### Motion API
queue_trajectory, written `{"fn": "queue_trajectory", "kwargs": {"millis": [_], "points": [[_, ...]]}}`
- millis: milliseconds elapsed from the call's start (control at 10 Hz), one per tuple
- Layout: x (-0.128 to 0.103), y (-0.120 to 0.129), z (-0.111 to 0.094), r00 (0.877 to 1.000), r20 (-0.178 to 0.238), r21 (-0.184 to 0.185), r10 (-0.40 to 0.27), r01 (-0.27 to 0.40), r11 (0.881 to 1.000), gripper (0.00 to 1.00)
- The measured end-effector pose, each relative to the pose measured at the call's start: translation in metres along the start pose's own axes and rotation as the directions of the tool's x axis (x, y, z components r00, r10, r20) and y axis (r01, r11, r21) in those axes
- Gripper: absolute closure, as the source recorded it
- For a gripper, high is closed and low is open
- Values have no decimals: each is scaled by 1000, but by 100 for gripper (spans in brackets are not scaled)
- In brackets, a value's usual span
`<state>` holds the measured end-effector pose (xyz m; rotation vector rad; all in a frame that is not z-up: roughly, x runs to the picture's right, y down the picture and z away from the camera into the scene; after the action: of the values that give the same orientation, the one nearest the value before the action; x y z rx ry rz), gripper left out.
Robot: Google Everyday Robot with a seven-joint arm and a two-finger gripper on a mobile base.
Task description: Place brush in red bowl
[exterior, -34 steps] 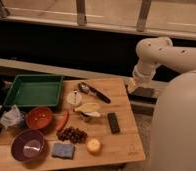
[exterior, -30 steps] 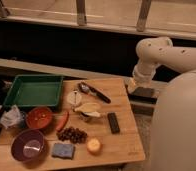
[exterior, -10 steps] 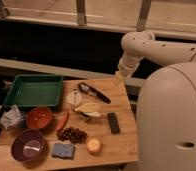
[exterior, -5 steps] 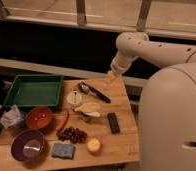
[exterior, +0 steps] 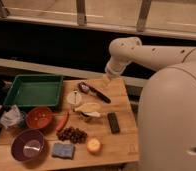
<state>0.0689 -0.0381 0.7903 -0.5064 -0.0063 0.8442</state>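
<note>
The brush [exterior: 94, 93] lies on the wooden table [exterior: 122, 98], its long black handle running right and its dark rounded head toward the upper left. The red bowl [exterior: 39, 118] stands at the table's left, below the green tray, with pale specks inside it. My gripper [exterior: 106, 80] hangs from the white arm [exterior: 141, 54] above the table's back edge, just up and to the right of the brush handle. It is open, holds nothing and is not touching the brush.
A green tray [exterior: 35, 91] sits at the back left and a purple bowl [exterior: 28, 146] at the front left. Between them and the brush lie pale food pieces [exterior: 88, 108], a red chili [exterior: 64, 121], dark grapes [exterior: 72, 134], a blue sponge [exterior: 63, 150], a yellow round item [exterior: 93, 145] and a black block [exterior: 112, 122].
The arm has swung left, bringing the gripper from beyond the table's right side to just above the brush handle. The objects on the table have not moved.
</note>
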Motion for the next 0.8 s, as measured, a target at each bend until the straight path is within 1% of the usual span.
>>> {"fn": "queue_trajectory", "kwargs": {"millis": [200, 300, 500, 600, 700, 800], "points": [[-7, 20, 22, 999, 11, -9, -35, 35, 999, 40], [-7, 22, 29, 999, 12, -9, -43, 43, 999, 40], [-7, 24, 48, 998, 15, -4, -67, 67, 998, 40], [-11, 25, 52, 996, 18, 0, -83, 83, 997, 40], [-16, 22, 57, 995, 24, 18, -95, 95, 995, 40], [-18, 16, 64, 996, 23, 39, -87, 86, 996, 40]]}}
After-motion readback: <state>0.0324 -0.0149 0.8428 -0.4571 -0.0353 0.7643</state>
